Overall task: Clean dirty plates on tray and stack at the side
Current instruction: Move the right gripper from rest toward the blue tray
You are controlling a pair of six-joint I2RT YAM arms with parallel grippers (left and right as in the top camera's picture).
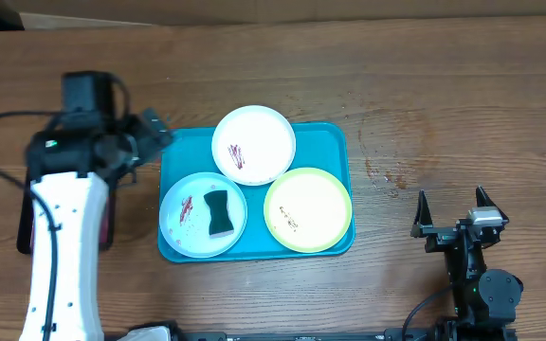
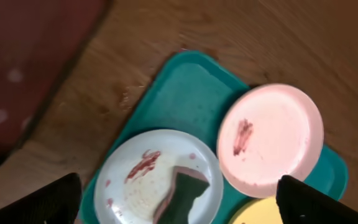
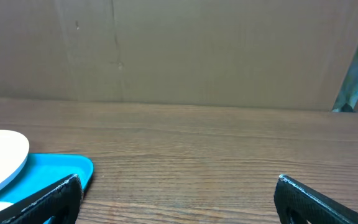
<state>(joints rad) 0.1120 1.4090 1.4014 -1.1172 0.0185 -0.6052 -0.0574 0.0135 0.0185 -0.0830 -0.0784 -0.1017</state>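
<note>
The teal tray [image 1: 330,142] lies mid-table with three plates on it. The white plate [image 1: 254,142] with a red smear sits at the back. The light blue plate [image 1: 190,220] at the front left has red smears and a dark green sponge [image 1: 219,212] on it. The yellow-green plate [image 1: 308,209] is at the front right. My left gripper [image 1: 145,142] is open and empty, just left of the tray's back corner; its wrist view shows the blue plate [image 2: 135,186], sponge [image 2: 182,199] and white plate [image 2: 272,137]. My right gripper [image 1: 450,204] is open and empty, right of the tray.
A maroon tray [image 2: 23,56] with a dark rim lies at the left, under my left arm [image 1: 60,246]. Bare wooden table [image 1: 444,104] extends right of the teal tray and behind it. A cardboard wall [image 3: 179,50] stands beyond the table.
</note>
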